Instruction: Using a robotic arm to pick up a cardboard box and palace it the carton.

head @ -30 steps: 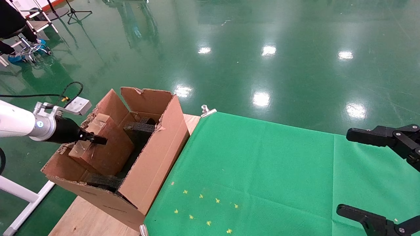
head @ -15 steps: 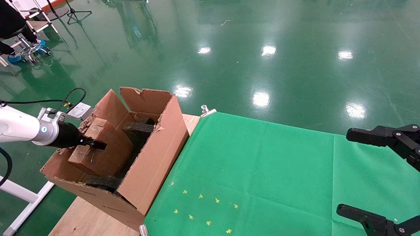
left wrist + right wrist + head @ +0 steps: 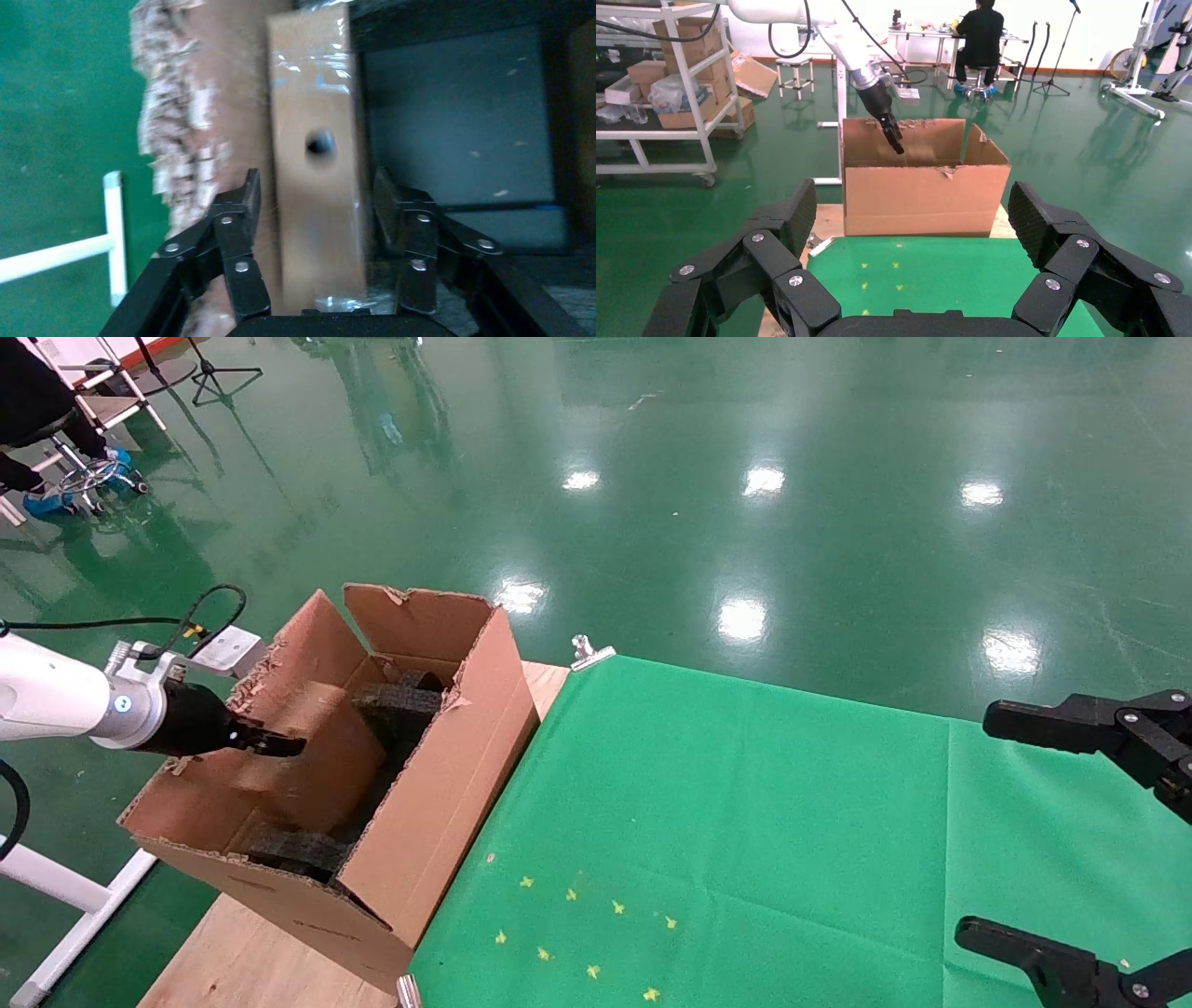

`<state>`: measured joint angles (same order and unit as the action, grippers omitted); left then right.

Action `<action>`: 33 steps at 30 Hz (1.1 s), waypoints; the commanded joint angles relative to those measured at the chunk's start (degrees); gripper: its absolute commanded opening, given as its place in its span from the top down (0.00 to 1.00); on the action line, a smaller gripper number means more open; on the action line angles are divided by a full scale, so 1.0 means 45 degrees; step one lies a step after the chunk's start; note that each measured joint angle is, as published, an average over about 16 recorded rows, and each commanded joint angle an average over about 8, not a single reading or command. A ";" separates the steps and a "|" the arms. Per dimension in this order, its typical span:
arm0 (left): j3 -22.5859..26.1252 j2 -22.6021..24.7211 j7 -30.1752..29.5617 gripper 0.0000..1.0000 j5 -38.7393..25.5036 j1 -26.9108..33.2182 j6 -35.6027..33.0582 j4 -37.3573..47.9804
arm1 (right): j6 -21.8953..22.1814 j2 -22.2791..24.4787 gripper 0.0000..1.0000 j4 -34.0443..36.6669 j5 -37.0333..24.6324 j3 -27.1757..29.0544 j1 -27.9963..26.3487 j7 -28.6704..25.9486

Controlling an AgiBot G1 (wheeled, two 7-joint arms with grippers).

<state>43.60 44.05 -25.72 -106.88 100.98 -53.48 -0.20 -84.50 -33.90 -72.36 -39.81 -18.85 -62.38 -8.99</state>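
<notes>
Head view: we see the box inside the carton, at 9 o'clock.
Left tool: released, astride box.
Right tool: open, idle.
Left: withdraw.

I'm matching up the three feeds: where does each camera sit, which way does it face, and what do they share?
Head view: high on the robot, looking forward and down at the carton and green mat; left gripper and right gripper show.
Left wrist view: on the left arm, looking past its open fingers at the cardboard box.
Right wrist view: on the right arm, facing across the mat to the carton, between its own open fingers.
Shared: head and right wrist views both show the carton and left gripper.
</notes>
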 commanded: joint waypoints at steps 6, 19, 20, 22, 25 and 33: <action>-0.0574 -0.0517 0.0895 0.00 0.0838 0.0266 -0.0904 -0.0652 | 0.0000 0.0000 0.00 0.0000 0.0001 -0.0002 -0.0001 0.0001; -0.1149 -0.1266 0.1710 0.00 0.1697 0.0732 -0.1802 -0.1843 | 0.0005 0.0002 0.00 0.0004 0.0005 -0.0002 0.0001 0.0003; -0.1142 -0.1255 0.1705 0.00 0.1689 0.0725 -0.1799 -0.1825 | 0.0005 0.0002 0.00 0.0004 0.0005 -0.0002 0.0001 0.0003; -0.1138 -0.1234 0.1699 0.00 0.1695 0.0691 -0.1799 -0.1814 | 0.0005 0.0002 0.00 0.0004 0.0005 -0.0002 0.0001 0.0003; -0.1198 -0.1223 0.1714 0.00 0.1866 0.0532 -0.1863 -0.1993 | 0.0004 0.0002 0.00 0.0004 0.0005 -0.0003 0.0001 0.0003; -0.1779 -0.1319 0.1905 0.00 0.3346 -0.0553 -0.2493 -0.3676 | 0.0004 0.0002 0.00 0.0006 0.0006 -0.0005 0.0000 0.0005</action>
<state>35.60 38.11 -17.14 -91.83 98.50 -64.70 -16.75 -84.48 -33.89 -72.33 -39.78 -18.88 -62.39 -8.97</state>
